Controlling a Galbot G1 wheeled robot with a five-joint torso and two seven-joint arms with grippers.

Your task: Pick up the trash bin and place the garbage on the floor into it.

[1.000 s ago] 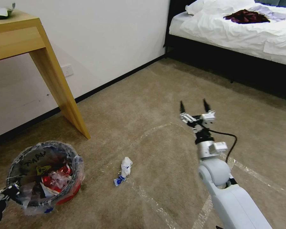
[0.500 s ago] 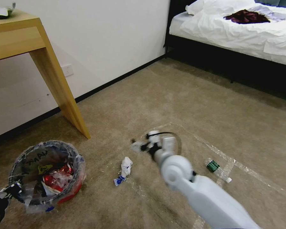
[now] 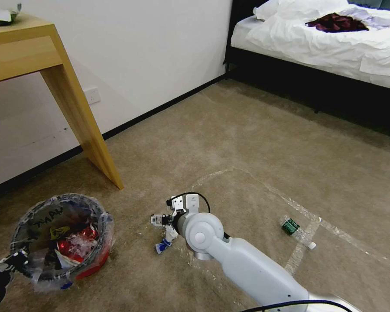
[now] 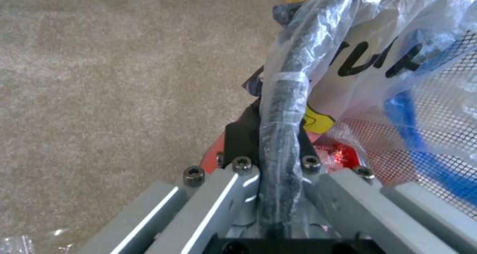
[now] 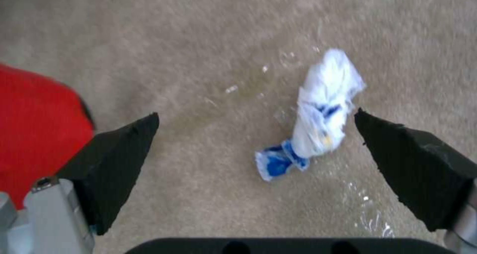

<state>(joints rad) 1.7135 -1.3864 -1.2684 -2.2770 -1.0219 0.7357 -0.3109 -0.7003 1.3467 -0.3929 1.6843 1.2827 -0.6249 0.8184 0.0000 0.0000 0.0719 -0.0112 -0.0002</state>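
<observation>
In the last second the right arm has swung down from mid-air, and its right hand (image 3: 157, 219) now hangs just above the crumpled white-and-blue paper wrapper (image 3: 168, 237) lying beside the small round red plastic trash bin (image 3: 60, 236), black fingers (image 5: 119, 149) spread wide to either side of it, so a pick-up looks imminent. The left hand (image 4: 271, 164) is clamped on the bin's black rim, through the crinkled clear liner bag with black lettering. Farther from the bin, a clear green-labelled bottle (image 3: 295, 228) lies on the short-pile beige carpet floor (image 3: 255, 143), near shiny tape lines
</observation>
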